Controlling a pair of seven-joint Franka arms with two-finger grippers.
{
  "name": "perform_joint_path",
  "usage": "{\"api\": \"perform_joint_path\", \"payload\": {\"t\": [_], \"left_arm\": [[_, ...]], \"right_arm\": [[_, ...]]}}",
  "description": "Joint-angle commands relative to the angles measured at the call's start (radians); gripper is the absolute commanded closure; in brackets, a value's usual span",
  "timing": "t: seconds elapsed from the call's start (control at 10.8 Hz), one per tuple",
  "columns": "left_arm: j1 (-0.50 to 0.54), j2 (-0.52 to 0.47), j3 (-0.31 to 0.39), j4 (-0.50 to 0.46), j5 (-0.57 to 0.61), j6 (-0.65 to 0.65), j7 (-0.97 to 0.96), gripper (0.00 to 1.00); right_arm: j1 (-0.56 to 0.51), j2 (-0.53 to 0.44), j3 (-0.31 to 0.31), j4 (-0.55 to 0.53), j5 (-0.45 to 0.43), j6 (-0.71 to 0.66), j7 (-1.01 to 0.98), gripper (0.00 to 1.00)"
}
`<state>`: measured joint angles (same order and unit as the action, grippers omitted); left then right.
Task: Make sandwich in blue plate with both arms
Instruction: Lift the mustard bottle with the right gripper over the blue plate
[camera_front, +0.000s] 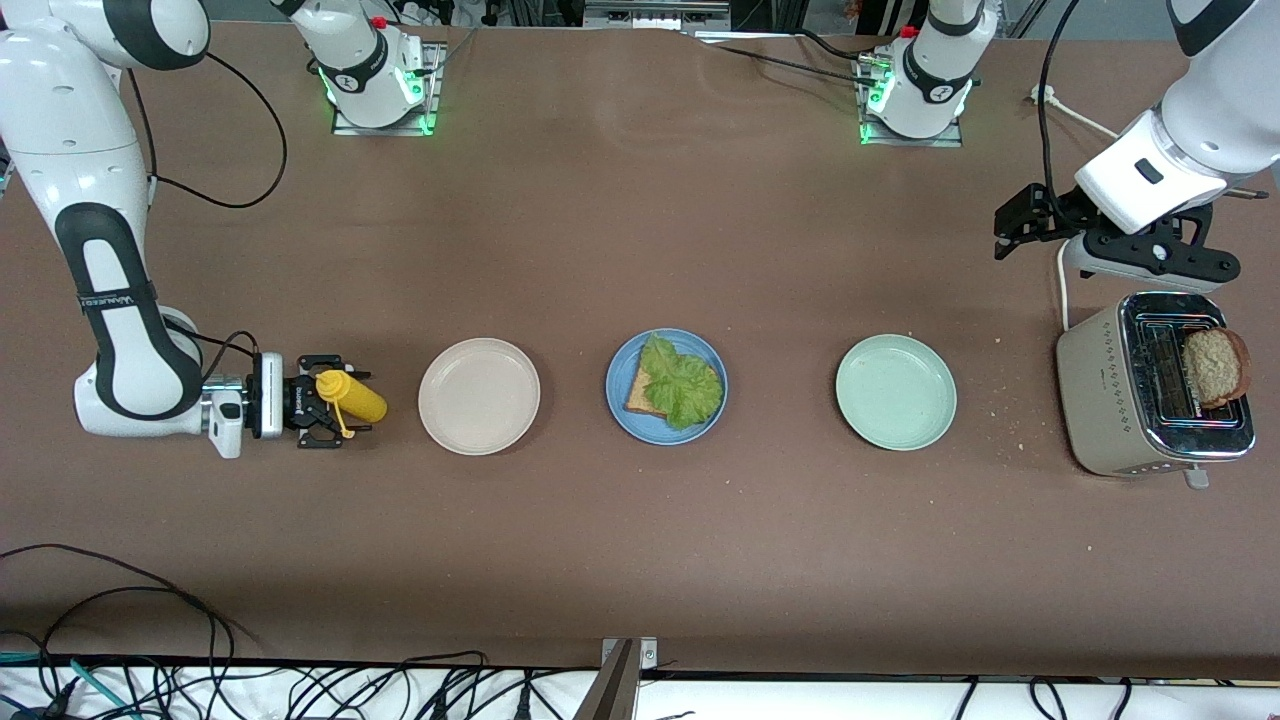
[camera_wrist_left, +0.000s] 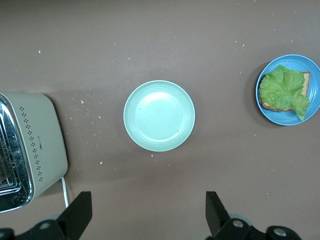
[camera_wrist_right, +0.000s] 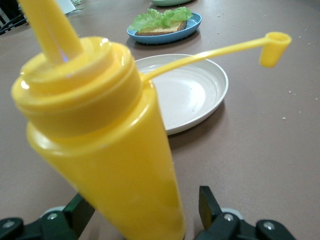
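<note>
Soft, crumbly bread slice (camera_front: 1215, 366) is left in the toaster (camera_front: 1150, 405) at the tabletop's left-arm end, best pinched gently by its crust; left gripper (camera_front: 1100, 235) is held open above; right gripper (camera_front: 322, 402) is seen with jaws wide around a yellow bottle (camera_front: 352, 396); blue plate (camera_front: 620, 375) is shown mid-table.

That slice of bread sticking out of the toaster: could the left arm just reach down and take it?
Probably yes. The left gripper hangs open above the table beside the toaster, holding nothing. The bread slice stands well out of its slot, and nothing lies between gripper and toaster.
</note>
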<state>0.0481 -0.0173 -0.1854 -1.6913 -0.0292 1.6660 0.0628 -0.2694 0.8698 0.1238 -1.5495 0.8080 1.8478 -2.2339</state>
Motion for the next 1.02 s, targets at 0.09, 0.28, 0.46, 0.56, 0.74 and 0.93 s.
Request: {"api": "perform_joint_path", "payload": {"t": [0.09, 0.28, 0.46, 0.56, 0.74, 0.93], "left_arm": [[0.003, -0.007, 0.000, 0.009, -0.012, -0.015, 0.011, 0.00], [0.003, -0.007, 0.000, 0.009, -0.012, -0.015, 0.011, 0.00], [0.003, -0.007, 0.000, 0.009, -0.012, -0.015, 0.011, 0.00], [0.003, -0.007, 0.000, 0.009, -0.012, -0.015, 0.011, 0.00], [0.003, -0.007, 0.000, 0.009, -0.012, -0.015, 0.011, 0.00], [0.003, -0.007, 0.000, 0.009, -0.012, -0.015, 0.011, 0.00]], "right_arm": [[-0.005, 0.002, 0.022, 0.008, 0.023, 0.036, -0.007, 0.98], [0.015, -0.024, 0.024, 0.009, 0.004, 0.063, 0.011, 1.00], [0.044, -0.086, 0.023, 0.008, -0.106, 0.122, 0.116, 1.00], [0.058, -0.119, 0.027, 0.008, -0.166, 0.129, 0.220, 1.00], [0.119, -0.173, 0.025, 0.009, -0.368, 0.137, 0.450, 1.00], [0.186, -0.230, 0.025, 0.009, -0.493, 0.142, 0.642, 1.00]]}}
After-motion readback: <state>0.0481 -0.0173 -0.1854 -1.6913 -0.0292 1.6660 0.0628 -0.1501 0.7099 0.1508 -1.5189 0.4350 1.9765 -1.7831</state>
